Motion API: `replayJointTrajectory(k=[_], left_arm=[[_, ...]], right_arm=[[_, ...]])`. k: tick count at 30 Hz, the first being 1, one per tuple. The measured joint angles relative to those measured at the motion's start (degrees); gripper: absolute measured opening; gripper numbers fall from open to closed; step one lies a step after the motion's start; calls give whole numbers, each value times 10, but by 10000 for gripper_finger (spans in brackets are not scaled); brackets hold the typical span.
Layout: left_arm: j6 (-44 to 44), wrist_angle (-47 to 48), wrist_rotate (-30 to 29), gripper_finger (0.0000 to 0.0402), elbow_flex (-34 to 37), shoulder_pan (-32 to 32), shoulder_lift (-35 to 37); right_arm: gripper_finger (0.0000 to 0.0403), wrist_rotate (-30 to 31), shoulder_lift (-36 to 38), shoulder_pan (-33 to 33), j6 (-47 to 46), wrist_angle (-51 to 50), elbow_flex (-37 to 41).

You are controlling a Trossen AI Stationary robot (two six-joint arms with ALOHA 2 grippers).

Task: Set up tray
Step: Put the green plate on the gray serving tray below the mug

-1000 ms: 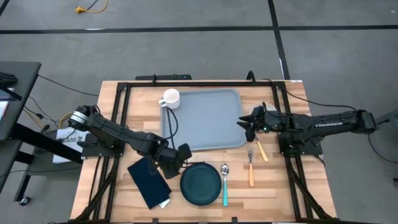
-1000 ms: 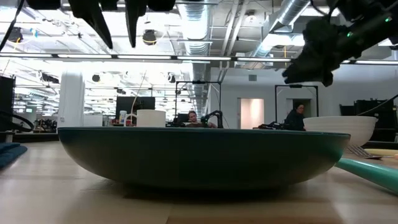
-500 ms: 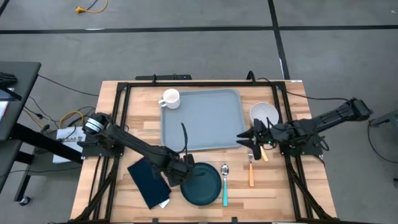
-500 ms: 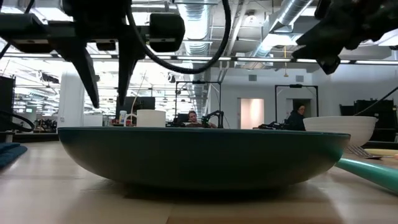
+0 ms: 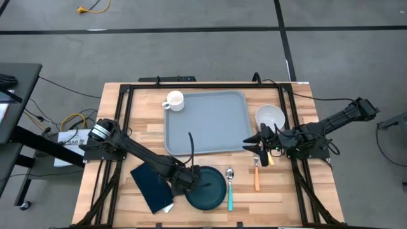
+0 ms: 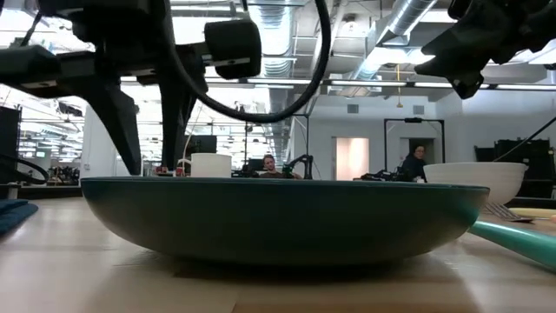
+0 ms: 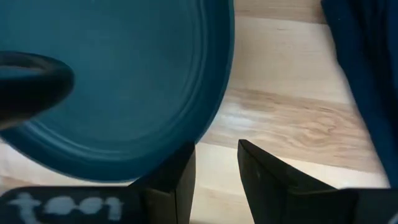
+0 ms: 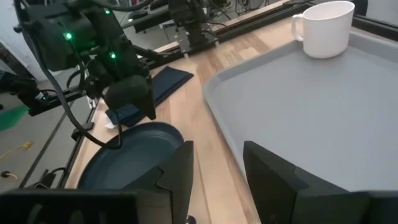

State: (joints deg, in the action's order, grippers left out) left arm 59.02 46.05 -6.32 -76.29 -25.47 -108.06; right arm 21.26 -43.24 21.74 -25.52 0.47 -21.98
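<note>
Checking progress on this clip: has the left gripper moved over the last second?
Yes. In the low view the left gripper has come down beside the dark plate, now at its left rim.

Tray (image 5: 213,121) grey-blue; plate (image 5: 207,188) dark teal; napkin (image 5: 151,186) navy; mug (image 5: 174,100) white.

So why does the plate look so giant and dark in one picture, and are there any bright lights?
In the low view the camera sits at table height right beside the plate, so it fills the picture, its side in shade; bright ceiling lights glow behind it. In the high view the same plate looks small.
</note>
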Motion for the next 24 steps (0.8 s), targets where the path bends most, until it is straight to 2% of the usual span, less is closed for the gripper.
replayJointTrajectory(k=[6, 13, 24], left_arm=[[6, -11, 15, 109, 0, 0, 1], [57, -23, 29, 109, 0, 0, 1], [77, -52, 25, 109, 0, 0, -25]], right_arm=[[134, 0, 0, 0, 0, 0, 0], [133, -1, -12, 0, 0, 3, 0], [133, -2, -85, 0, -1, 29, 1]])
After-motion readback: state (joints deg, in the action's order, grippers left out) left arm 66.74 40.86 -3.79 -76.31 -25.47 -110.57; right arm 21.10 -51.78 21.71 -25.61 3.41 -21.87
